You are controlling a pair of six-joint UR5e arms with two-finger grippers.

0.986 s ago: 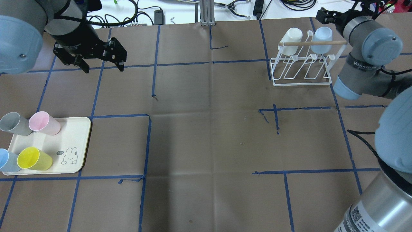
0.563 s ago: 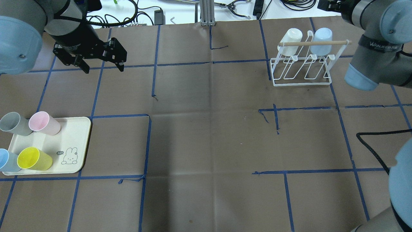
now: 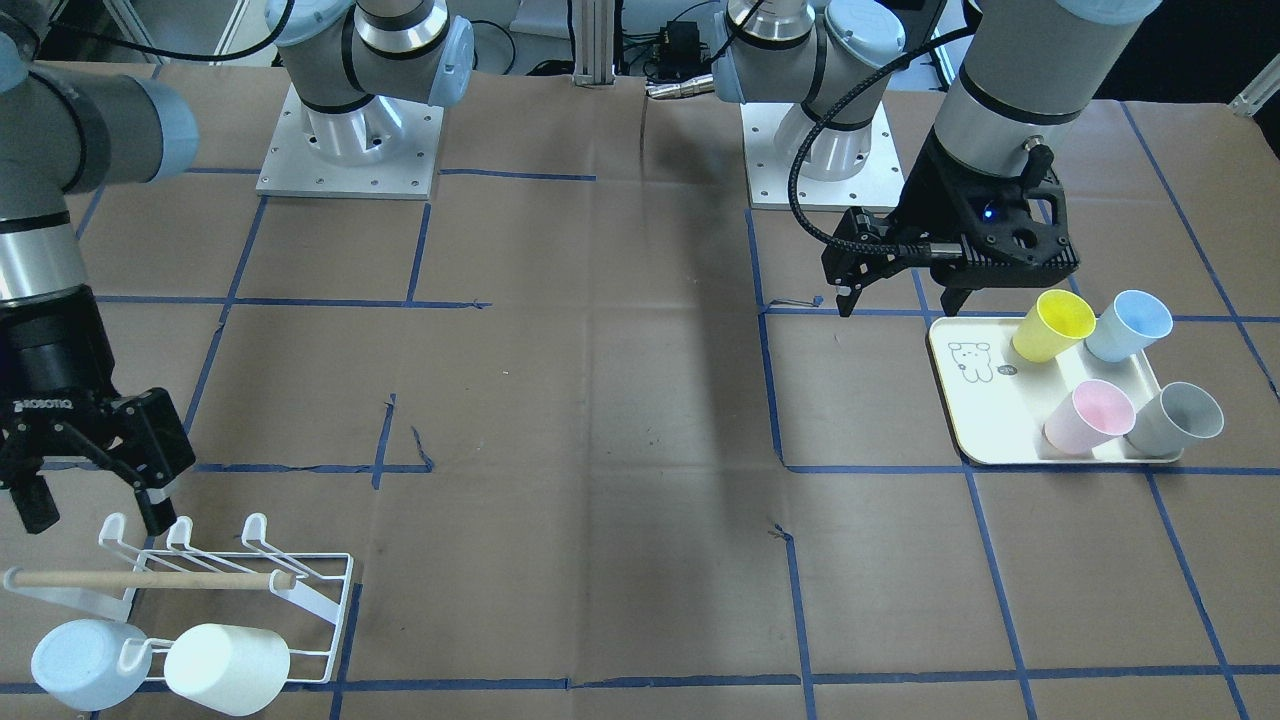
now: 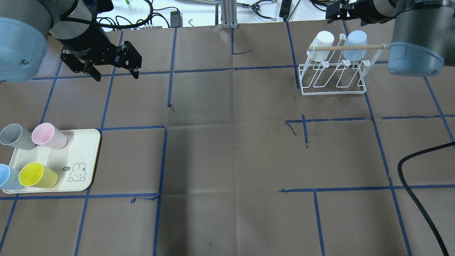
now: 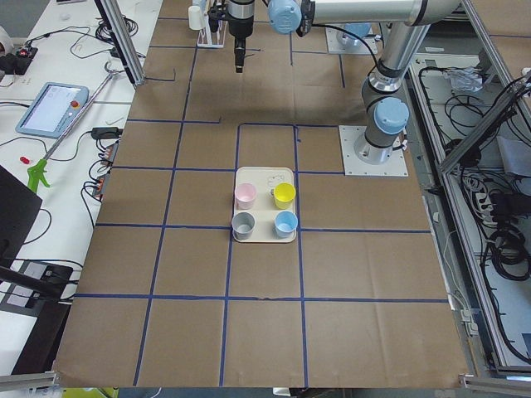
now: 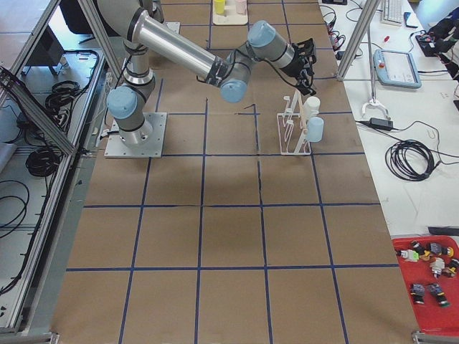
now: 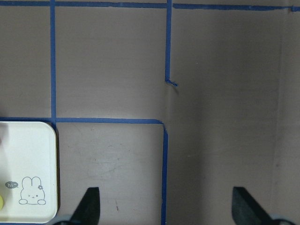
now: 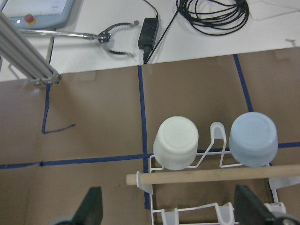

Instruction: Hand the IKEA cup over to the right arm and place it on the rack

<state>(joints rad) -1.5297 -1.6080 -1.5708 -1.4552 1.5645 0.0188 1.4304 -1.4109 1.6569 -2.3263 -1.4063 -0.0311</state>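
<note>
Brown-papered table [image 4: 227,149] with a blue tape grid, cables and clutter beyond its far edge.

Left tool [image 4: 116,74]: fingers spread wide with nothing between them. It hangs above bare paper on the far side of the tray, well apart from the cups. Its wrist view shows only a tray corner and tape lines.

Right tool [image 3: 95,512]: also spread and empty, hanging high over the rack [image 4: 333,93]. Its wrist view looks at a slant on the two racked cups and the wooden rod [image 4: 346,47].

On the rack, a white cup [image 4: 321,45] and a pale blue cup [image 4: 356,44] sit mouth-down on prongs, side by side in the row away from the robot. The other prongs that show are bare.

The cream tray [image 4: 85,142], with its bunny drawing, lies at the robot's left. It holds four cups mouth-up: grey cup [image 4: 16,137], pink cup [image 4: 49,136], yellow cup [image 4: 37,175] and blue cup [image 4: 7,177].

Progress, as a judgement: two cups look delivered. No cup is in either tool and none is mid-handover, so this reads as the gap between cycles. Left to do:
- the left tool goes to the tray and grasps a cup;
- it carries the cup toward the middle and passes it to the right tool;
- the right tool hangs it on a free prong.

Which cup comes next cannot be told. Four are left if all are meant to go.
</note>
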